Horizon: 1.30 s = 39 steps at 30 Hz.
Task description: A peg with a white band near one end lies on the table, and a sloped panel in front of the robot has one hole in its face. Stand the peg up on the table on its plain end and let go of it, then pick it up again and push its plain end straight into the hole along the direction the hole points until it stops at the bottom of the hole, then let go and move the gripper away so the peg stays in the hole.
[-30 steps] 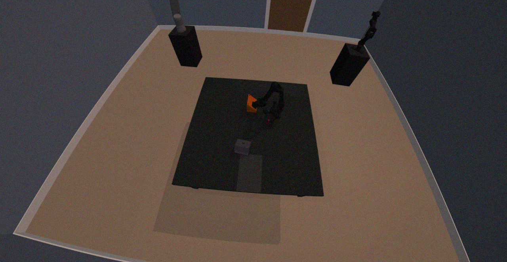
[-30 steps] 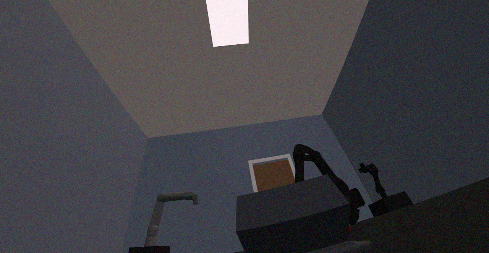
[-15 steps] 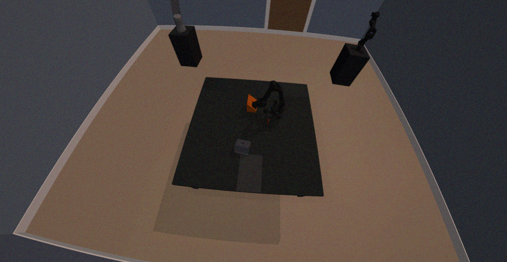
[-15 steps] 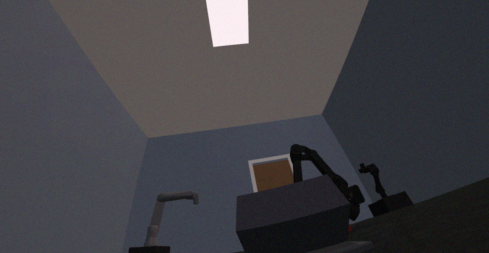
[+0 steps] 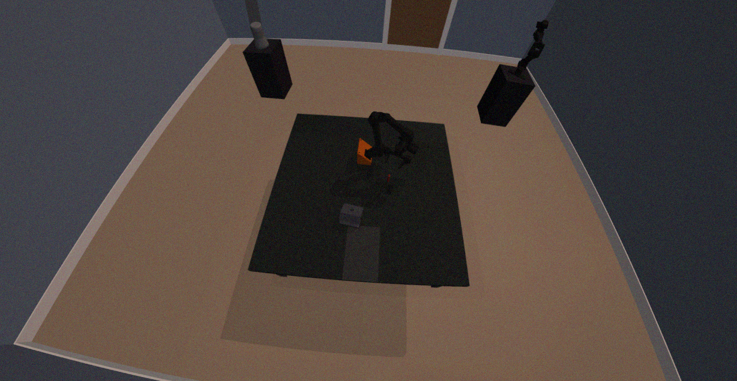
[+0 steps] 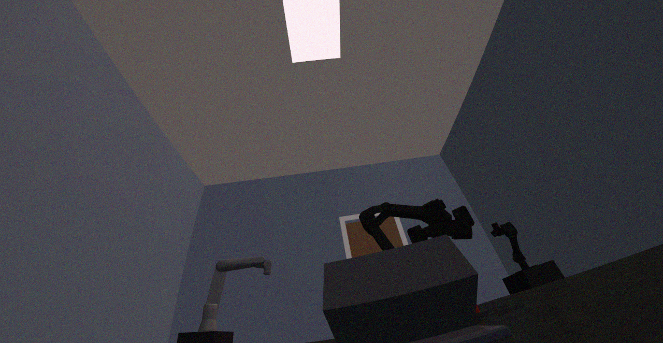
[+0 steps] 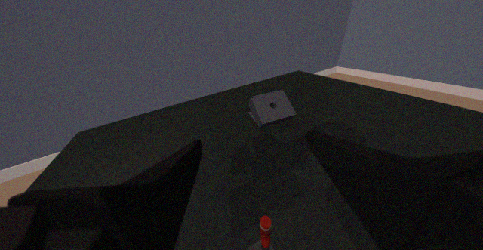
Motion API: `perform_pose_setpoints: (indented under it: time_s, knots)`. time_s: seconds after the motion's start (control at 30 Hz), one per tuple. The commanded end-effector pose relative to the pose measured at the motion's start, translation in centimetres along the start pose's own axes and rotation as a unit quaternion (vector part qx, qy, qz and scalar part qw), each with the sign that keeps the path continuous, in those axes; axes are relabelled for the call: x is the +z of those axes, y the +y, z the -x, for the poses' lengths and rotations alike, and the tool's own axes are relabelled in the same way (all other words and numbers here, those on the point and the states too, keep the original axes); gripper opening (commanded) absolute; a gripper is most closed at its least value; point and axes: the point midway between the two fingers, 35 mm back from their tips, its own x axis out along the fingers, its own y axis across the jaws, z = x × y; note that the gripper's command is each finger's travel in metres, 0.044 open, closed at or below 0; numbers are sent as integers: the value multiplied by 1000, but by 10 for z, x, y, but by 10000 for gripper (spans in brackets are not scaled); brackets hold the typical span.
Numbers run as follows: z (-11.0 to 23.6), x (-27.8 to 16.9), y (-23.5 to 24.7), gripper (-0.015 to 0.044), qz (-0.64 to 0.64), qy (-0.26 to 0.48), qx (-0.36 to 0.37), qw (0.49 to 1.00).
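Observation:
The red peg (image 5: 388, 178) (image 7: 265, 230) stands upright on the dark table (image 5: 309, 172) (image 7: 358, 103), with its white band near the top end. A red speck of it shows in the exterior view (image 6: 477, 309). My gripper (image 5: 406, 158) (image 6: 417, 235) (image 7: 254, 140) is open and empty. It hangs above and behind the peg, clear of it, with the peg low between the two fingers in the wrist view. The grey sloped panel (image 5: 351, 213) (image 7: 272, 108) (image 6: 398, 276) sits farther ahead, and its single dark hole (image 7: 273, 105) faces me.
An orange wedge (image 5: 364, 152) sits by my arm's base. A lighter grey strip (image 5: 360, 252) runs from the panel to the table's front edge. Two black pedestals (image 5: 268, 67) (image 5: 505, 95) with other arms stand on the floor behind the table.

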Motion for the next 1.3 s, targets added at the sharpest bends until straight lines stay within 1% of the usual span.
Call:
perform_pose_setpoints:
  time_s: [0.0, 0.13, 0.37, 0.6, 0.97, 1.27]
  knots:
    - [5, 17, -8, 440, 4, -1, 3, 1000]
    - [5, 16, -9, 440, 12, 1, -5, 1000]
    - [2, 3, -22, 440, 90, 40, -81, 992]
    - [-1, -11, -34, 440, 159, 96, -150, 971]
    - [0, -34, -51, 440, 230, 220, -241, 917]
    - [2, -52, -60, 440, 245, 344, -279, 862]
